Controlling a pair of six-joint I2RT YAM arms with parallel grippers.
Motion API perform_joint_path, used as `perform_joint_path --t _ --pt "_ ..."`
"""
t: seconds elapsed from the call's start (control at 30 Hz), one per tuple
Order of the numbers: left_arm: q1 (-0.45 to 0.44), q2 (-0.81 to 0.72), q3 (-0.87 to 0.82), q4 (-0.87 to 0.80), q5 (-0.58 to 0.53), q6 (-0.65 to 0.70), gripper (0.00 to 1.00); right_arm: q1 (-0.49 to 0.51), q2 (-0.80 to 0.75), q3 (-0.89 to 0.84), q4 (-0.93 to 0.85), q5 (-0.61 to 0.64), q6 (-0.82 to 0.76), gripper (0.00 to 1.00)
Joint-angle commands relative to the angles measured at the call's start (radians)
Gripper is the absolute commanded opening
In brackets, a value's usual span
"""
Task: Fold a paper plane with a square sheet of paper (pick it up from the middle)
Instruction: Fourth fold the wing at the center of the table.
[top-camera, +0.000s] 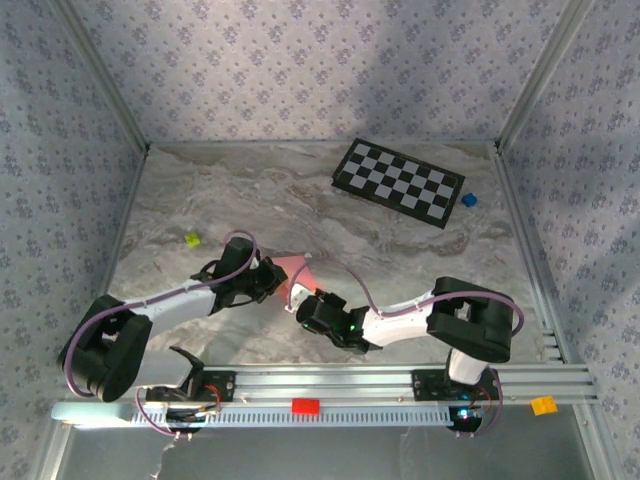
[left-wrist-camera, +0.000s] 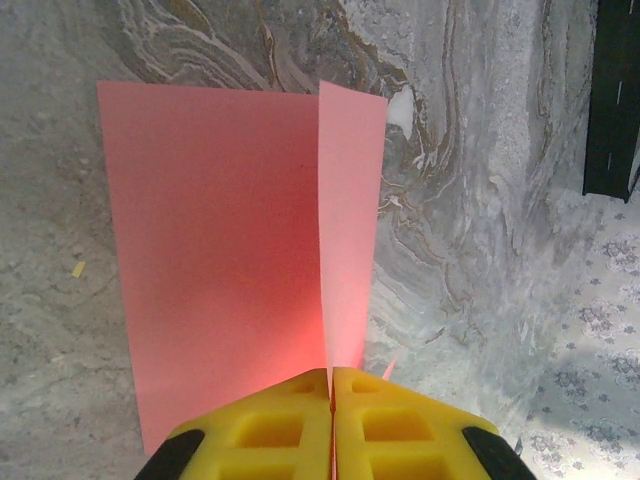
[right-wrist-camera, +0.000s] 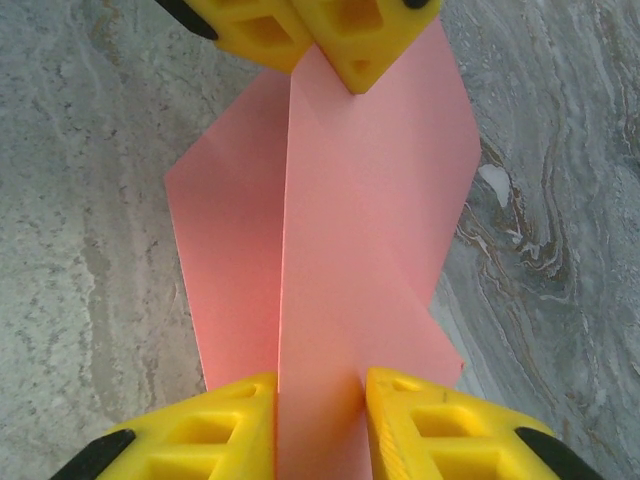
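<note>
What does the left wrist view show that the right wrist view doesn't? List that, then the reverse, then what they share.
Left wrist view: the dark edge of the checkered board at upper right and the patterned wall at lower right. Right wrist view: the right gripper, fingers apart astride the raised fold. Shared: the square sheet of paper, part-folded on the marble table, and the left gripper shut on its fold.

Pink-red paper (left-wrist-camera: 220, 250); black-and-white checkered board (top-camera: 398, 183).
</note>
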Motion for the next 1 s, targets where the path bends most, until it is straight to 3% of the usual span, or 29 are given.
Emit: perform_joint_path --t 0.0,0.53,0.77,0.97 --pt "-0.006 -0.014 0.033 -0.028 0.004 0.006 0.08 -0.006 0.008 0.019 -0.018 0.026 0.029 0.26" --pt "-0.005 -0.009 0.043 -0.038 0.002 0.009 0.08 -0.012 0.009 0.024 -0.034 0.009 0.065 0.14" --pt "-0.006 -0.004 0.050 -0.040 0.004 0.011 0.08 -0.018 0.015 0.033 -0.049 0.000 0.096 0.16" --pt "-0.005 -0.004 0.051 -0.041 0.002 0.011 0.09 -0.022 0.015 0.032 -0.045 -0.009 0.106 0.08"
